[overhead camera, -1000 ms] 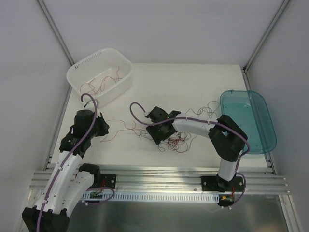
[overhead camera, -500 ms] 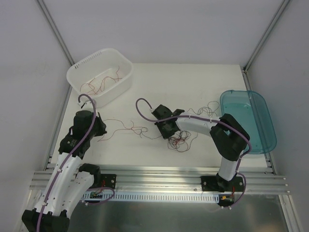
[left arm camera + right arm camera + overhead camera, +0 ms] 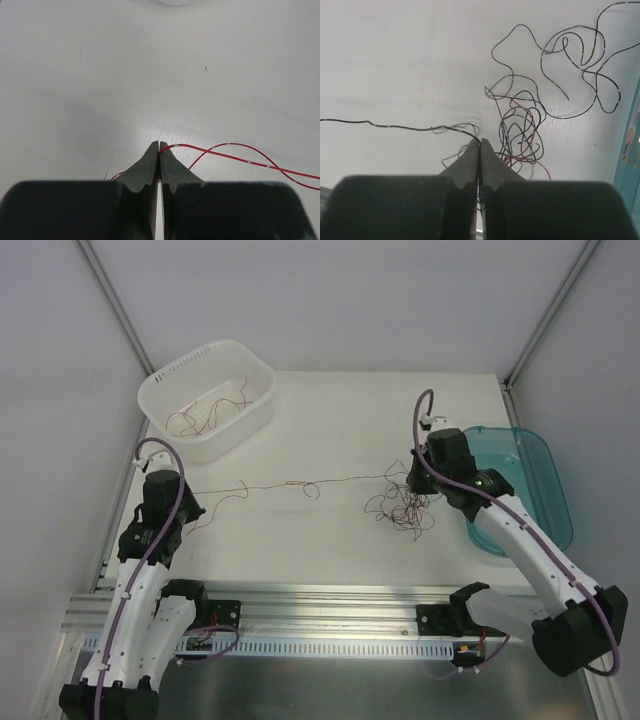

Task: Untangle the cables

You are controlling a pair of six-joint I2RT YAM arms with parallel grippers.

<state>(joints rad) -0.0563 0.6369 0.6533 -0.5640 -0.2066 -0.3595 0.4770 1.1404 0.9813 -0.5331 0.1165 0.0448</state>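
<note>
Now: left gripper [image 3: 159, 145] is pinched shut on a red cable [image 3: 235, 146]. Right gripper [image 3: 480, 141] is closed on a black cable [image 3: 395, 127]. 1 near-taut line [image 3: 270, 484] spans between the 2 grippers, with a small kink mid-span. The tangle [image 3: 405, 510] lies just beside the right gripper, near the tray [image 3: 545, 455].

Judgement: draw apart slowly, low and level. Watch the kink and ease off if it tightens.

Risk: thin wire slips from the tips, or the whole tangle drags along.

Cables [image 3: 405, 510] red, black; basket [image 3: 200, 346] white, slotted; bin [image 3: 540, 480] translucent teal; table [image 3: 340, 430] white.
</note>
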